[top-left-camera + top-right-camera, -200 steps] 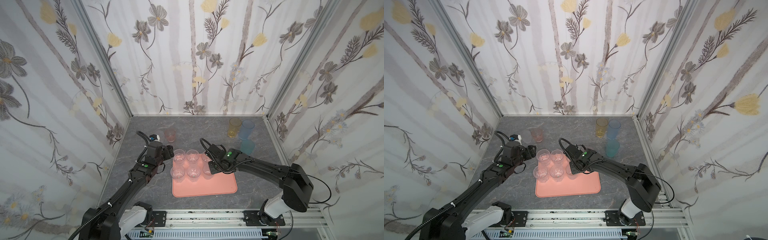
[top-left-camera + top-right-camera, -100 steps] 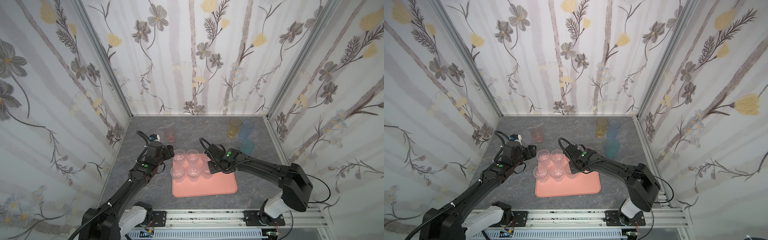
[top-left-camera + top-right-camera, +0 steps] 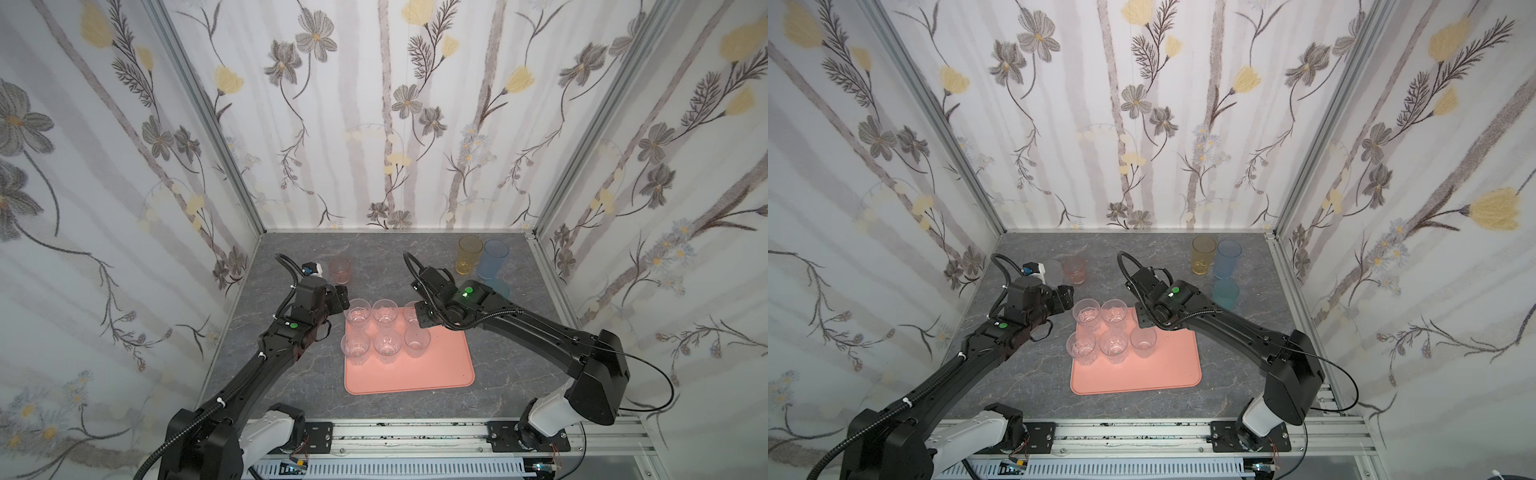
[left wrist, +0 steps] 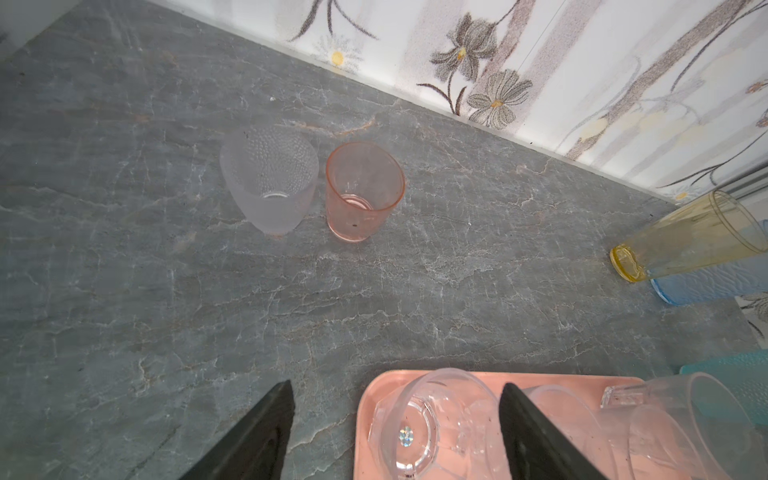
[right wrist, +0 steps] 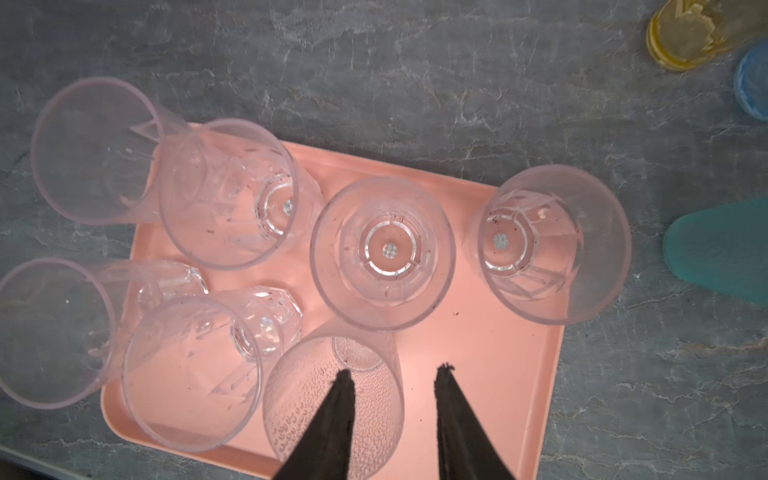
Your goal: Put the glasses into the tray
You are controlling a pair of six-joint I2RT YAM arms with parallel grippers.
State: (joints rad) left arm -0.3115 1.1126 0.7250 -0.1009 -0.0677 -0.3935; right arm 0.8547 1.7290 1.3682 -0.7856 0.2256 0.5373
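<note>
Over the middle of the flat salmon-pink rectangular tray (image 5: 498, 353), the right gripper (image 5: 395, 372) stands part-open, holding nothing: one finger over the mouth of the upright dimpled clear plastic tumbler (image 5: 299, 407), the other outside its rim. A straight lift should clear it. The tray holds seven clear tumblers. The left gripper (image 4: 395, 384), wide open and empty, sits at the tray's back-left corner. A frosted dimpled tumbler (image 4: 270, 178) and short pink tumbler (image 4: 363, 191) stand ahead of it on the grey counter (image 4: 124, 291). An amber tumbler (image 3: 469, 253), blue tumbler (image 3: 492, 257) and teal tumbler (image 3: 1225, 291) stand by its back-right corner, nearer the right arm.

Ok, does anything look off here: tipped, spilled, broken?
Nothing is tipped, spilled or broken. The one oddity is small dark specks inside the clear glasses and on the bare tray beside them, like dirt or crumbs.
</note>
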